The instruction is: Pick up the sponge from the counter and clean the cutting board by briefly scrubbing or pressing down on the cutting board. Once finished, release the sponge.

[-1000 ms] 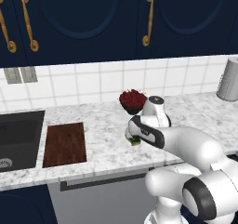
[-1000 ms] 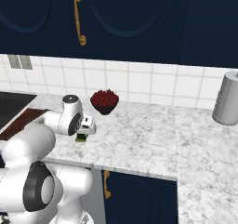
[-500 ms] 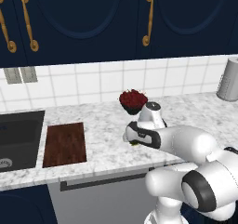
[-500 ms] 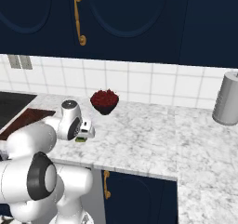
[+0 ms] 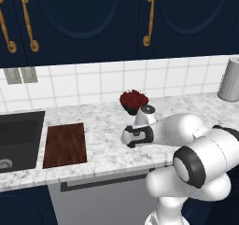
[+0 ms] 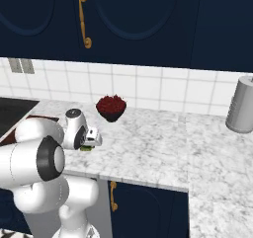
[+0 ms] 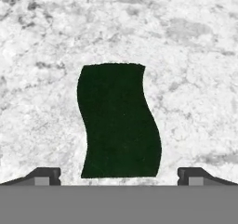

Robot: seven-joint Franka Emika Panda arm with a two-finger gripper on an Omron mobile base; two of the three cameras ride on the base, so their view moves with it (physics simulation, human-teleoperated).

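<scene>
- On the marbled counter (image 7: 195, 42), one sponge (image 7: 118, 121) lies flat with its dark green top layer facing up, seen from directly above in the hand view; its long sides curve in a gentle wave.
- Two dark fingertips (image 7: 44, 175) stand spread wide at the bottom of that view, one on each side of the sponge, neither touching it; the gripper (image 7: 119, 176) is open and holds nothing.
- From the right base view, a sliver of the sponge's yellow-and-green edge peeks out just under the hand, near the counter's front edge, in front of the bowl of red fruit (image 6: 111, 107).
- The step in hand appears to be the descent for the pick-up: a clean grasp would likely mean lowering straight down until the fingers flank the sponge's narrow width, keeping it centred between them, then closing gently so the soft block does not squirm out.
- One cutting board (image 5: 65, 144), dark reddish-brown, lies to the robot's left beside the sink basin (image 5: 16, 140), well apart from the sponge; scrubbing is not yet begun.
- Counted in the scene: one sponge, one cutting board, one fruit bowl, one sink, one grey metal canister (image 6: 242, 104) at the far right against the tiled wall.
</scene>
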